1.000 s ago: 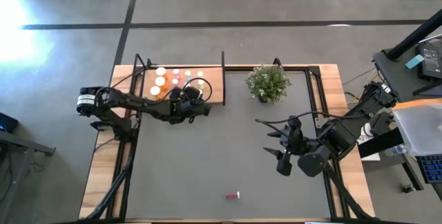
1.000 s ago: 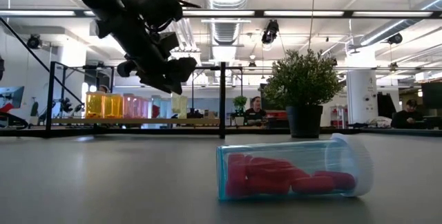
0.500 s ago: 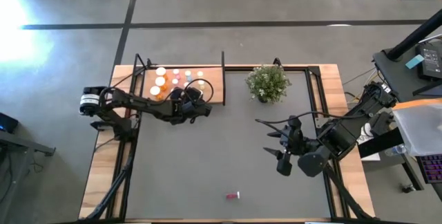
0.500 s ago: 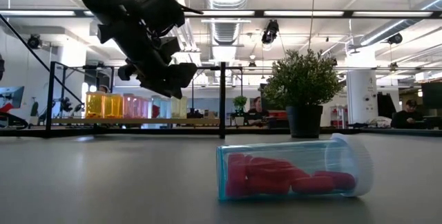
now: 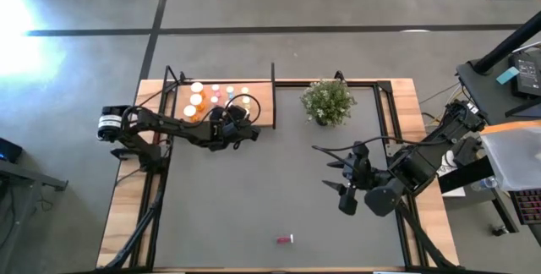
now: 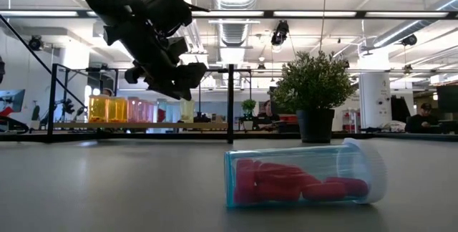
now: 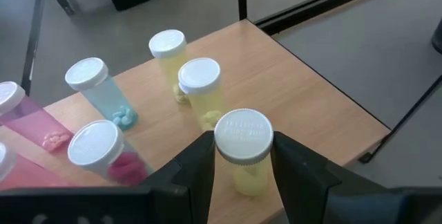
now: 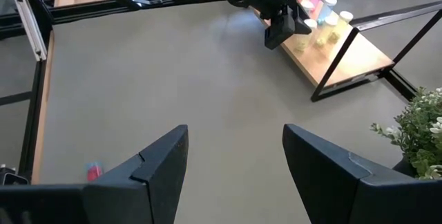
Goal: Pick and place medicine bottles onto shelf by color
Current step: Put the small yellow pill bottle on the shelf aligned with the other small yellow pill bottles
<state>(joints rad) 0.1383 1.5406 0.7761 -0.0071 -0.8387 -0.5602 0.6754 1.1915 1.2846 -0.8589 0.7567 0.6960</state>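
Note:
The shelf [image 5: 262,96] lies at the table's far left and carries orange, pink, pale blue and yellow bottles with white caps [image 5: 211,96]. My left gripper [image 5: 239,130] is at the shelf's near right part, shut on a yellow bottle [image 7: 248,179]. Two more yellow bottles [image 7: 200,86] stand just beyond it. A pale blue bottle with red pills [image 5: 285,240] lies on its side on the mat near the front edge and fills the low view [image 6: 304,178]. My right gripper [image 5: 324,167] hangs open and empty over the mat's right half. My left gripper has the yellow bottle's white cap [image 7: 243,135] between its two fingers [image 7: 200,165], one on each side of the cap. The fingers come from above, slanting toward the far edge. The bottle is upright. Its base appears to stand on the shelf board [image 7: 311,99].
A green potted plant [image 5: 327,101] stands right of the shelf. A thin dark upright [image 5: 273,95] rises at the shelf's right end. The dark grey mat [image 5: 254,198] lies open between the shelf and the lying pale blue bottle. Black frame rails run along the table's sides.

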